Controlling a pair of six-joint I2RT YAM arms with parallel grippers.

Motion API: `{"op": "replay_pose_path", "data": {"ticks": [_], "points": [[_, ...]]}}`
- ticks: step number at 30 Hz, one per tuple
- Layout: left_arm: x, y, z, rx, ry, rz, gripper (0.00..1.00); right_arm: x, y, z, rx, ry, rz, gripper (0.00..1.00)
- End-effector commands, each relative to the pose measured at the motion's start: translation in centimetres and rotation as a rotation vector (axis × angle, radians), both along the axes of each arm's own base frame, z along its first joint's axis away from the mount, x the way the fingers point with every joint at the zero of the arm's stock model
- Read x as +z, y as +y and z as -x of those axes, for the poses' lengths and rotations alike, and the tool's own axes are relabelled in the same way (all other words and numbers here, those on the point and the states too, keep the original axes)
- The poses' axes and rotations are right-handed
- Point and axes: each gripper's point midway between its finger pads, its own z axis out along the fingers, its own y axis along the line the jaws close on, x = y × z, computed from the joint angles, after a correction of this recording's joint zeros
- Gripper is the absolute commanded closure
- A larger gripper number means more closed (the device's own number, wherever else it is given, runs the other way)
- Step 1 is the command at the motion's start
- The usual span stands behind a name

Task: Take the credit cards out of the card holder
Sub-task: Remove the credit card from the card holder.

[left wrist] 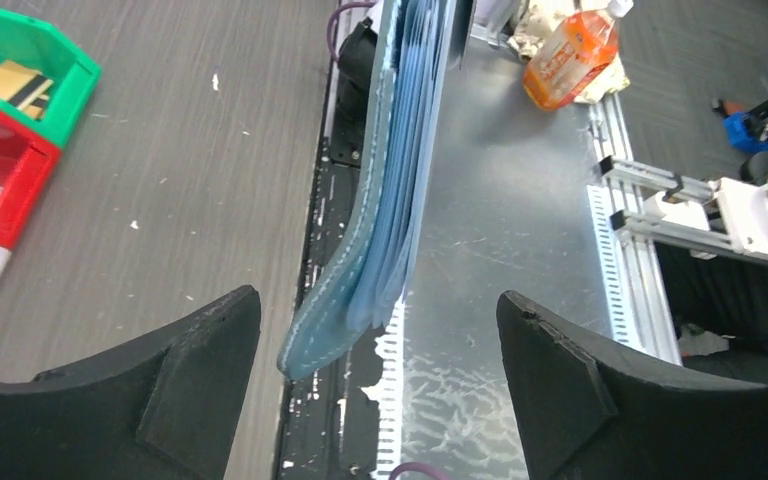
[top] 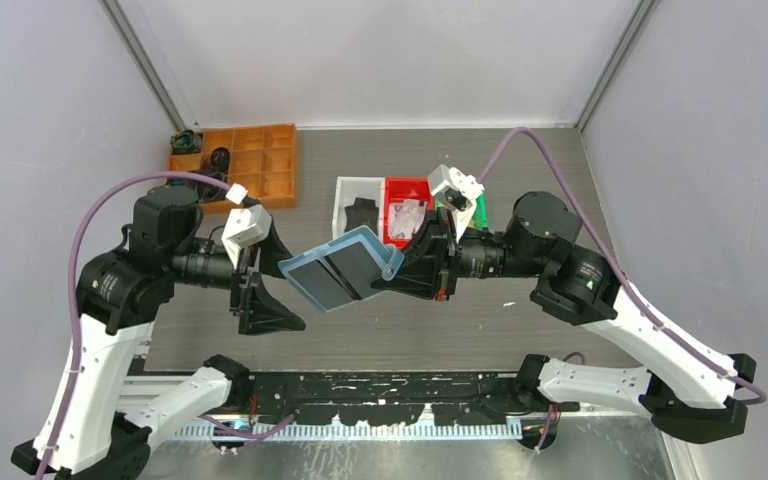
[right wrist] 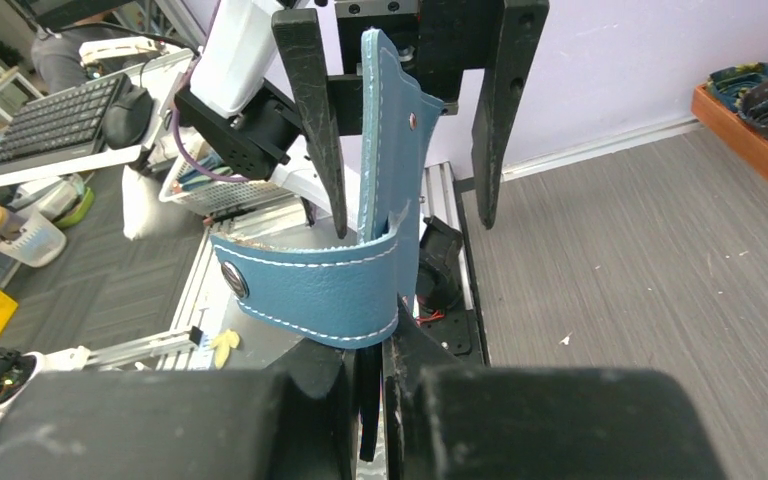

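Above the grey worktop (top: 520, 330), between the two arms, the blue card holder (top: 340, 268) hangs folded in the air. The right claw (top: 402, 264) is clamped on its right edge. The left claw (top: 293, 290) stands apart, straddling its left edge without touching.

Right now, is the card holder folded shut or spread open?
Folded shut: the top view shows just one face of the card holder.
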Motion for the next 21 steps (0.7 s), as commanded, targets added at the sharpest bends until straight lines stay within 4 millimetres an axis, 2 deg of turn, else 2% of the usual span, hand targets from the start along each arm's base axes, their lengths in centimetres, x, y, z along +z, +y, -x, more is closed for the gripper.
{"op": "replay_pose_path", "data": {"ticks": [1,5,10,15,18,21], "points": [[1.8,-0.7,0.9,-0.036,0.057,0.095,0.12,2.2,-0.4,-0.6,-0.037,-0.085,-0.023,0.99],[2.6,-1.2,0.4,-0.002,0.107,0.133,0.14,3.2,0.0,-0.3,-0.014,-0.091,-0.062,0.99],[4.4,-2.1,-0.9,0.032,0.184,0.217,0.21,3.3,1.0,-0.8,-0.006,-0.064,-0.099,0.99],[3.7,-2.1,-1.8,0.079,0.205,0.222,0.32,3.5,1.4,-1.5,-0.040,-0.033,-0.197,0.99],[3.6,-2.2,-2.1,0.094,0.219,0.238,0.47,3.4,1.6,-2.1,-0.065,-0.006,-0.241,0.99],[3.8,-2.0,-2.4,0.113,0.210,0.241,0.75,2.9,1.6,-2.7,-0.101,0.021,-0.265,0.99]]}}
